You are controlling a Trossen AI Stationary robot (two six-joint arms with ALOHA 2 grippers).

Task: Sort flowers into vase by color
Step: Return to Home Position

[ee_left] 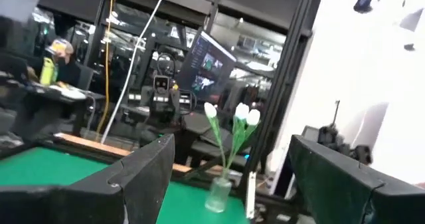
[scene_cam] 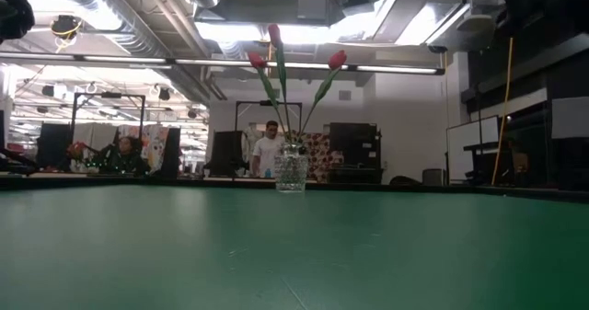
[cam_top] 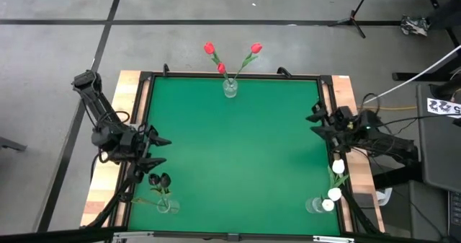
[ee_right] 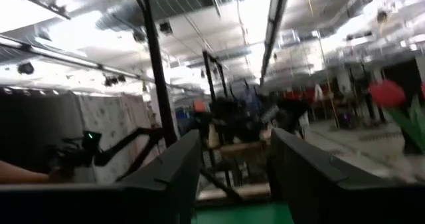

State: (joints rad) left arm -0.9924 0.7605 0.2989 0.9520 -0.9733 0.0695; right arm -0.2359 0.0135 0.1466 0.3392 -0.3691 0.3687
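Observation:
Three red flowers [cam_top: 230,55] stand with their stems in a glass vase [cam_top: 230,89] at the table's far edge, also seen in the low view [scene_cam: 291,172]. Dark flowers [cam_top: 160,179] stick in a vase [cam_top: 167,206] at the near left. White flowers [cam_top: 334,187] stick in a vase [cam_top: 314,205] at the near right, which the left wrist view shows too [ee_left: 219,194]. My left gripper [cam_top: 164,151] hangs open by the table's left edge, above the dark flowers' vase. My right gripper [cam_top: 314,123] hangs open by the right edge. Neither has anything between its fingers.
The green table top [cam_top: 238,156] has a black frame and wooden side strips [cam_top: 108,178]. A stand and cables lie on the floor beyond the far right. A person [scene_cam: 269,149] stands in the room behind the table.

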